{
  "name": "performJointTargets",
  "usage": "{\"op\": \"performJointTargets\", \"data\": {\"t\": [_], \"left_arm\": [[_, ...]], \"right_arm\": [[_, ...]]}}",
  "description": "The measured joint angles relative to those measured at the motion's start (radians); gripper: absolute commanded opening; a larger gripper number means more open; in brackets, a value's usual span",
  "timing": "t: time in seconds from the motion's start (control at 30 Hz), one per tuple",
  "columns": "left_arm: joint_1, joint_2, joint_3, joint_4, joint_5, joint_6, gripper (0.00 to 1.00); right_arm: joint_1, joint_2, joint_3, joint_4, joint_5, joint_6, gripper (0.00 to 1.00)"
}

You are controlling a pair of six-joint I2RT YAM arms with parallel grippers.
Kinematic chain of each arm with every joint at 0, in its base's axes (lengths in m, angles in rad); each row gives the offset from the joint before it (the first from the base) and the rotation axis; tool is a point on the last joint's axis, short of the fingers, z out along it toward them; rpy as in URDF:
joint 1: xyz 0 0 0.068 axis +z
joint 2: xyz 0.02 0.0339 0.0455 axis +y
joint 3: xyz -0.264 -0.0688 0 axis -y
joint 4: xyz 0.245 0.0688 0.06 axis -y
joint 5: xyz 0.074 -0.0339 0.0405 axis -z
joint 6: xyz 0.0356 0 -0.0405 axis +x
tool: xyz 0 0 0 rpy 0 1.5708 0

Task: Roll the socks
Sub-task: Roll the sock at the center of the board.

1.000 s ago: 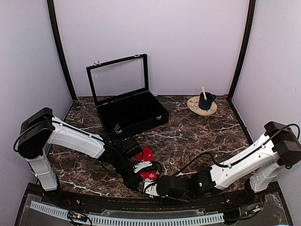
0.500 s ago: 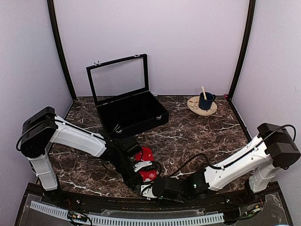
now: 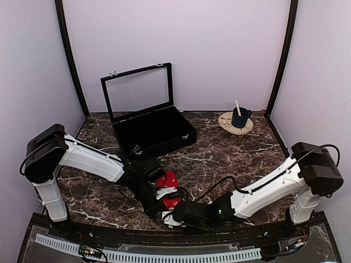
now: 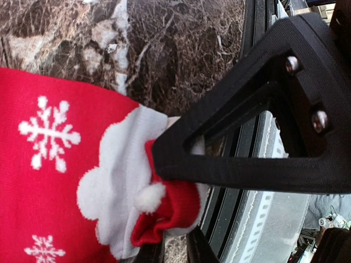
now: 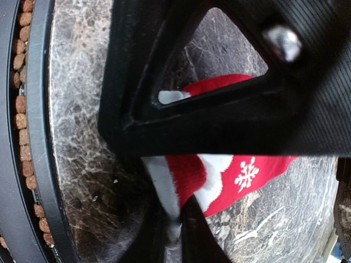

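The socks (image 3: 169, 179) are red with white snowflakes and a white cuff, lying on the marble near the front edge between both grippers. In the left wrist view the socks (image 4: 55, 181) fill the left side, and the left gripper (image 4: 167, 211) is shut on the folded cuff with its white pompom. From above, the left gripper (image 3: 160, 198) sits at the socks' near end. The right gripper (image 3: 167, 215) comes in low from the right. Its wrist view shows the socks (image 5: 241, 175) with the white cuff edge pinched in the right gripper (image 5: 164, 192).
An open black case (image 3: 156, 134) with a glass lid stands at the back left. A blue mug (image 3: 239, 116) with a wooden stick rests on a round wooden coaster at the back right. The table's front rail (image 3: 137, 241) runs just in front of the grippers.
The right arm has come down a little at the socks, and its jaws have closed on the cuff. The left gripper has kept its hold and barely moved.
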Motion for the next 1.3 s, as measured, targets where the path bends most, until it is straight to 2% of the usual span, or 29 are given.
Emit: {"op": "performJointTargets", "data": {"t": [0.07, 0.27, 0.6, 0.83, 1.3], "left_arm": [[0.002, 0.000, 0.000, -0.001, 0.000, 0.001, 0.18], [0.007, -0.007, 0.000, -0.003, -0.015, -0.003, 0.21], [0.023, -0.127, -0.093, 0.023, -0.167, -0.062, 0.27], [0.028, -0.205, -0.142, 0.056, -0.257, -0.113, 0.28], [0.033, -0.357, -0.262, 0.198, -0.356, -0.187, 0.30]], "right_arm": [[-0.004, 0.001, 0.008, -0.011, -0.007, 0.002, 0.00], [-0.014, 0.002, 0.033, -0.057, -0.038, 0.019, 0.00], [-0.066, 0.008, 0.113, -0.181, -0.176, 0.072, 0.00], [-0.139, 0.023, 0.177, -0.283, -0.363, 0.130, 0.00], [-0.322, 0.046, 0.207, -0.369, -0.764, 0.241, 0.00]]}}
